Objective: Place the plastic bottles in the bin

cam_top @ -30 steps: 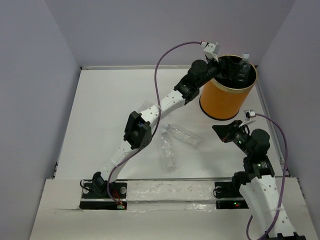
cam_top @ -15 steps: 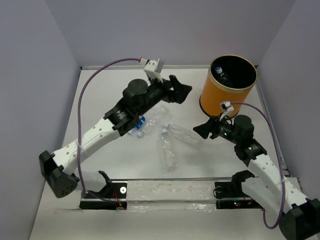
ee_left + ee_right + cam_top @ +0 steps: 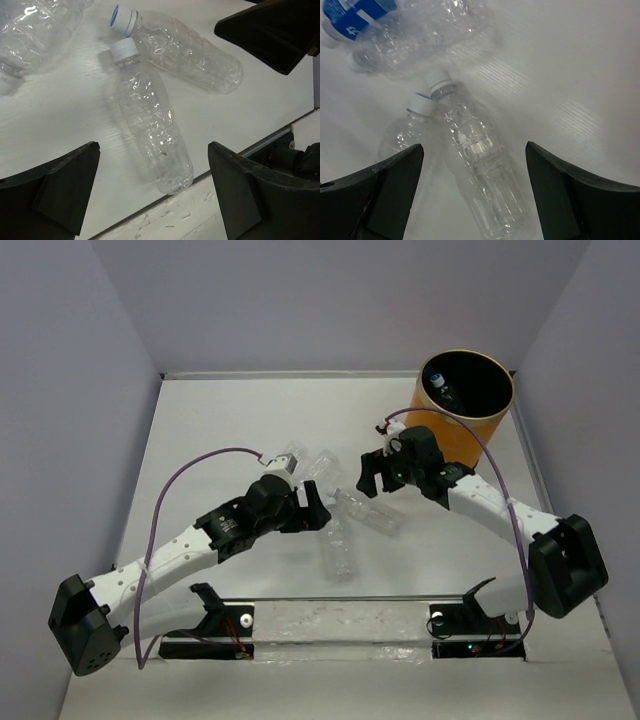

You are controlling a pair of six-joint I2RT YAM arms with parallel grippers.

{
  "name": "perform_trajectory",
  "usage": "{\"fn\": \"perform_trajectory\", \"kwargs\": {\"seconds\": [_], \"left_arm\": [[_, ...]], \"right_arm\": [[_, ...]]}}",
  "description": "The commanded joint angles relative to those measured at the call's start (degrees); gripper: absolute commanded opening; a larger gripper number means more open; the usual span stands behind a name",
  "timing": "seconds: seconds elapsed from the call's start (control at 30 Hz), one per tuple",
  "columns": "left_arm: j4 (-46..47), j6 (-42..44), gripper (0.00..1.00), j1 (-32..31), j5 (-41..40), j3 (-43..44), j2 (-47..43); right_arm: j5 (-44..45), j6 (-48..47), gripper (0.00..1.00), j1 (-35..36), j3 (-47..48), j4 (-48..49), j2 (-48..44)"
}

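Two arms work the white bench beside the orange bin, which stands at the far right corner. The right tool, fingers spread wide and pinching nothing, hovers just left of the bin's near side, above a crinkled bottle lying flat. Farther left of the bin, the left tool is likewise spread and empty over a white-capped bottle. A blue-labelled bottle also lies on the bench left of the bin. A lone bottle rests inside the bin.
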Motion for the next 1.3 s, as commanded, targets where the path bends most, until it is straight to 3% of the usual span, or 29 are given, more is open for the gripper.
{"fn": "perform_trajectory", "kwargs": {"seconds": [0.0, 0.27, 0.43, 0.6, 0.67, 0.77, 0.8, 1.0, 1.1, 1.27], "left_arm": [[3.88, -2.51, 0.99, -0.2, 2.26, -0.85, 2.23], [8.46, -1.55, 0.99, -0.2, 2.09, -0.15, 11.55], [10.39, -0.06, 0.99, -0.03, -1.51, -0.06, 16.12], [12.95, 0.21, 0.99, -0.03, -1.43, 0.82, 20.25], [15.14, 0.65, 0.99, -0.03, -0.99, 1.35, 22.1], [16.02, 0.91, 0.99, -0.03, -0.38, 1.17, 24.04], [16.72, 0.91, 0.99, -0.03, 0.14, 1.0, 24.82], [19.89, 0.65, 0.95, -0.03, 1.12, 0.03, 27.29], [20.42, 1.78, 0.77, -0.03, 2.43, 0.64, 28.87], [19.71, 1.88, 0.58, -0.03, 2.52, 1.52, 29.4]], "right_arm": [[2.16, -6.02, 0.89, 2.06, 3.76, -5.98, 5.24], [1.99, -8.05, 0.9, 4.61, 9.11, -7.29, 14.74], [4.34, -7.17, 0.83, 5.31, 10.96, -7.3, 19.4], [7.08, -6.2, 0.68, 5.31, 10.09, -6.94, 20.29], [7.17, -5.33, 0.51, 5.31, 8.77, -6.94, 19.23], [7.52, -3.84, 0.39, 5.84, 5.35, -6.86, 15.99], [7.52, -2.7, 0.29, 5.84, 4.9, -7.55, 13.54], [9.89, -0.23, 0.27, 5.84, -0.11, -8.7, -0.17], [13.05, 1.44, 0.26, 5.84, 0.85, -9.05, -9.05], [22.44, 1.62, 0.25, 5.84, 6.21, -5.73, -18.89]]}}
